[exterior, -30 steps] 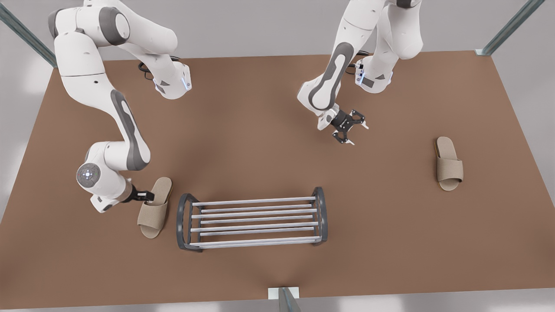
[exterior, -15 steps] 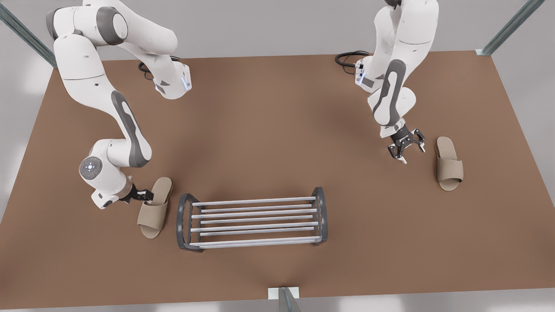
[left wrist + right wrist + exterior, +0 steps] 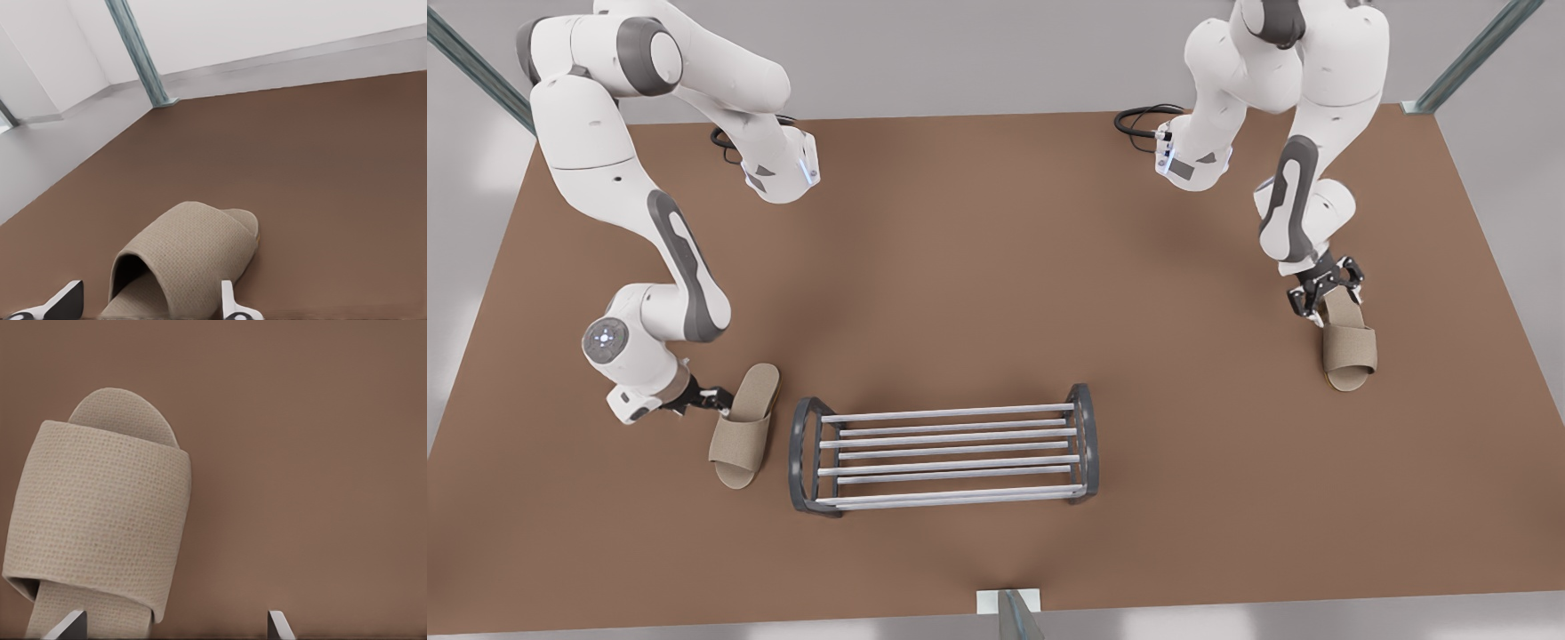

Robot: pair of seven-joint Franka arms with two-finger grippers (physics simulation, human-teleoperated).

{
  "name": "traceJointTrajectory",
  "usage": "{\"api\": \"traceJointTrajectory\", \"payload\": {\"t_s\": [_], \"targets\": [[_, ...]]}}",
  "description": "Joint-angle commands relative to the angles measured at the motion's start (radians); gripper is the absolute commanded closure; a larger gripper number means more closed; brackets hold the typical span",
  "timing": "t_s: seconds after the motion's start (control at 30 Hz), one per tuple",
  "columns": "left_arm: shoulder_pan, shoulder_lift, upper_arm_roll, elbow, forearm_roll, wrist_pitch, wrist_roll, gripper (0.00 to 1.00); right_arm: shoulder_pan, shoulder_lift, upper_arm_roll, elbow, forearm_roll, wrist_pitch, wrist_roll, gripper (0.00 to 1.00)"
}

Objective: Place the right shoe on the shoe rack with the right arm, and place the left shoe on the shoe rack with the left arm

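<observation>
Tabletop (image 3: 960, 267): brown and flat. It carries two tan shoes with the shoe rack between them.

Right end effector (image 3: 716, 402): on the front view's left, low down, at the heel end of the right shoe, on the side away from the rack. Its fingers (image 3: 69, 623) are apart. In the right wrist view one tip is over the heel part and the other is over bare tabletop. I think it sits this way to pinch the shoe's side edge.

Right shoe (image 3: 743, 436): flat on the tabletop, just beside the rack's end frame and not on it yet. Being so near, it should need only a short lift and a move sideways.

Shoe rack (image 3: 951, 496): low, with pale bars between two dark arched ends. Nothing lies on its bars. Neither shoe has been put away yet.

Left shoe (image 3: 1349, 348): flat on the tabletop, well apart from the rack on the front view's right. This one has the longer trip.

Left end effector (image 3: 1323, 293): down at the heel of the left shoe, pointing along it toward the toe. Its fingers (image 3: 227, 303) are apart, one on each side of the heel. It looks ready to squeeze, but it is not gripping yet.
</observation>
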Motion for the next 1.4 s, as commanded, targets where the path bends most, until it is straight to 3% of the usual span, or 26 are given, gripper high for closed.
{"api": "traceJointTrajectory", "payload": {"t_s": [0.0, 0.27, 0.37, 0.63, 0.7, 0.8, 1.0, 1.2, 1.3, 1.37], "targets": [[0.093, 0.012, -0.098, 0.015, 0.014, 0.016, -0.281, 0.00, 0.000, -0.001, 0.001, -0.005, 0.002, -0.002, -0.043, 0.00], [0.102, 0.025, -0.101, 0.070, 0.076, 0.135, -0.326, 0.00, -0.003, 0.038, -0.001, 0.035, 0.002, 0.059, -0.046, 0.00], [0.228, 0.068, -0.217, 0.116, 0.077, 0.135, -0.324, 0.00, -0.005, 0.038, -0.001, 0.032, 0.002, 0.059, -0.048, 0.00], [0.233, 0.142, -0.228, 0.170, 0.077, 0.134, -0.341, 0.00, 0.000, 0.074, -0.001, 0.035, 0.001, 0.090, -0.046, 0.00], [0.321, 0.150, -0.314, 0.202, 0.077, 0.132, -0.341, 0.00, 0.001, 0.074, -0.001, 0.036, 0.002, 0.091, -0.046, 0.00], [0.329, 0.162, -0.323, 0.227, 0.077, 0.132, -0.341, 0.00, 0.001, 0.083, -0.001, 0.045, 0.001, 0.091, -0.046, 0.00], [0.331, 0.179, -0.326, 0.250, 0.077, 0.132, -0.341, 0.00, 0.001, 0.083, -0.001, 0.045, 0.001, 0.091, -0.046, 0.22], [0.334, 0.214, -0.326, 0.257, 0.077, 0.125, -0.352, 0.00, 0.001, 0.089, -0.001, 0.045, 0.001, 0.091, -0.046, 0.31], [0.334, 0.223, -0.326, 0.274, 0.077, 0.126, -0.352, 0.00, 0.000, 0.091, -0.001, 0.045, 0.001, 0.091, -0.063, 0.44], [0.334, 0.223, -0.326, 0.279, 0.077, 0.126, -0.352, 0.00, 0.000, 0.091, -0.001, 0.050, 0.001, 0.091, -0.063, 0.59]]}}
